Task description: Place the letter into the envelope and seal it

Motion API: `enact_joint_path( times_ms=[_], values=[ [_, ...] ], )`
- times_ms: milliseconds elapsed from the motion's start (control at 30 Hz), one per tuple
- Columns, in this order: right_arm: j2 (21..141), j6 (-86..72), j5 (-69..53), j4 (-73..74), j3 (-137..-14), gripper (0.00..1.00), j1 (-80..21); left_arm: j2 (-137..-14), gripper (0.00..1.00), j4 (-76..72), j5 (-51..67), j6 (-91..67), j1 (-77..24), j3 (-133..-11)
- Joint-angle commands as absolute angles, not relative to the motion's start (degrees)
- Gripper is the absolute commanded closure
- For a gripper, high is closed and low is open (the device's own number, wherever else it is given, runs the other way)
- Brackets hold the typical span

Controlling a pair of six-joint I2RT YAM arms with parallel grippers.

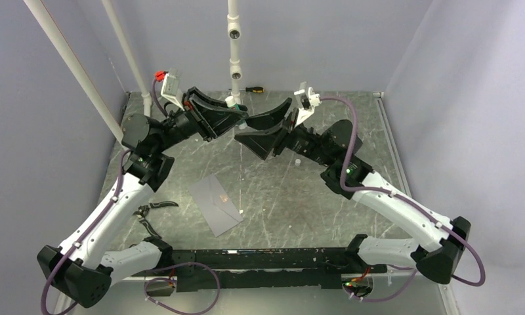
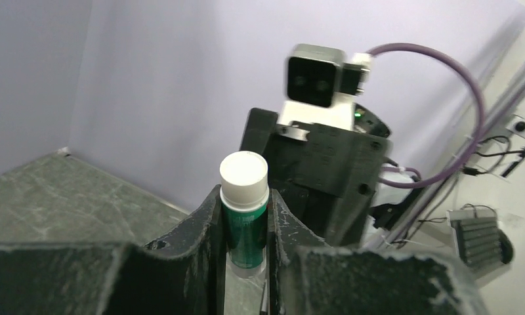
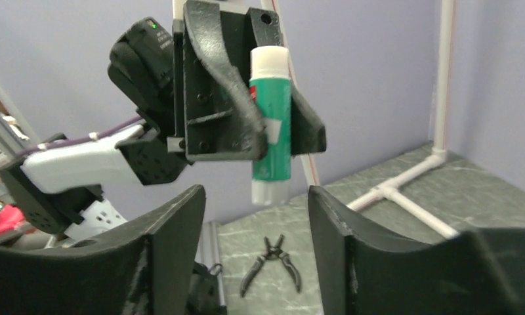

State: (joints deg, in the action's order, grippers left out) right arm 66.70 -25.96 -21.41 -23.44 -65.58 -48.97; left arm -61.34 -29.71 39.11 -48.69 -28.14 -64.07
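Flat light grey paper envelope (image 1: 215,205) is laid on the grey table (image 1: 293,197), well below both finger pairs, nearer the arm bases, on the left fingers' side. Left gripper (image 2: 245,197) is clamped on a green plastic glue stick with white cap (image 3: 276,92), pinched between its fingers. Right gripper (image 3: 254,197) is spread; the glue stick's lower end is seen in the gap, no contact visible. Black pliers (image 3: 271,262) are seen on the table beyond the right fingers.
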Motion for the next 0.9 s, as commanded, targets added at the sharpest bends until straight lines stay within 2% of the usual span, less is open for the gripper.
enact_joint_path(
  times_ms=[0,100,167,333,500,667,867],
  values=[
    [60.9,-19.4,-17.3,-11.7,-66.8,0.25,-49.3,-58.5,0.98,-25.0,37.3,-43.3,-27.6,-64.3],
    [57.5,-16.7,-11.8,-2.1,-67.1,0.08,-48.7,-57.4,0.97,-17.8,37.6,-38.2,-27.6,-65.6],
    [55.8,-16.2,-9.9,5.6,-68.3,0.06,-47.6,-56.2,0.98,-10.6,37.3,-33.8,-27.6,-66.5],
    [59.4,-23.7,-4.8,25.0,-74.2,0.12,-39.2,-53.5,0.97,6.6,33.1,-24.5,-27.6,-67.7],
    [68.7,-27.5,-3.3,39.1,-76.6,0.14,-30.5,-52.5,0.97,14.6,30.9,-21.3,-27.6,-67.0],
    [79.3,-25.2,4.0,43.7,-75.4,0.17,-27.3,-54.1,0.98,16.3,34.9,-21.8,-27.6,-66.1],
    [91.9,-22.5,1.5,43.8,-76.8,0.31,-25.0,-56.5,0.98,17.5,37.6,-20.2,-27.6,-65.8]
  ],
)
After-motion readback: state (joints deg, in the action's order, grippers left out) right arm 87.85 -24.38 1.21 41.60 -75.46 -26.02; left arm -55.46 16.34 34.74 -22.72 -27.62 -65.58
